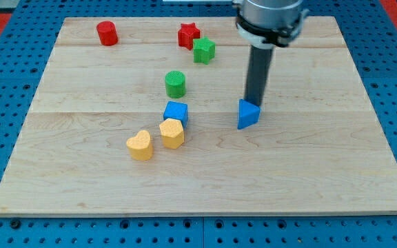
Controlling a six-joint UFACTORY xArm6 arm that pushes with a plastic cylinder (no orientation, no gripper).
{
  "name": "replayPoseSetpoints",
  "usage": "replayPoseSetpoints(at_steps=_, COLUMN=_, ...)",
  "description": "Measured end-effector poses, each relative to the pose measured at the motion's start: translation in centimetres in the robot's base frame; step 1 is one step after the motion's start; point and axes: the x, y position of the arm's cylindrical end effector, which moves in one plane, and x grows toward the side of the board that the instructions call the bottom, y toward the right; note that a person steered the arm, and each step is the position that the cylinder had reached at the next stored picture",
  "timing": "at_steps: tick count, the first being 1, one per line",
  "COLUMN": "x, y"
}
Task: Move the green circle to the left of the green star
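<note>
The green circle (175, 83) is a short cylinder near the board's middle. The green star (203, 50) lies above and to the right of it, touching the red star (188, 34). My tip (254, 102) is at the end of the dark rod, right of the green circle by a wide gap. It stands just behind the top of the blue triangle (248, 114), touching or nearly touching it.
A red cylinder (107, 33) sits at the top left. A blue cube (175, 112) lies just below the green circle, with a yellow hexagon-like block (171, 133) and a yellow heart (140, 145) below it. The wooden board (322, 179) lies on a blue pegboard.
</note>
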Motion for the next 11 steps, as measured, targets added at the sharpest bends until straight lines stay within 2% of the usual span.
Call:
replayPoseSetpoints(at_steps=1, x=2.7, y=-1.2)
replayPoseSetpoints(at_steps=2, x=2.7, y=-8.5)
replayPoseSetpoints(at_steps=3, x=2.7, y=-10.3)
replayPoseSetpoints(at_steps=4, x=1.1, y=-6.1)
replayPoseSetpoints(at_steps=5, x=-1.9, y=-7.5)
replayPoseSetpoints(at_steps=6, x=-3.9, y=-13.9)
replayPoseSetpoints(at_steps=7, x=-3.9, y=-19.9)
replayPoseSetpoints(at_steps=8, x=-5.7, y=-20.9)
replayPoseSetpoints(at_steps=9, x=-6.4, y=-16.1)
replayPoseSetpoints(at_steps=10, x=-7.6, y=-14.4)
replayPoseSetpoints(at_steps=11, x=-5.9, y=-14.3)
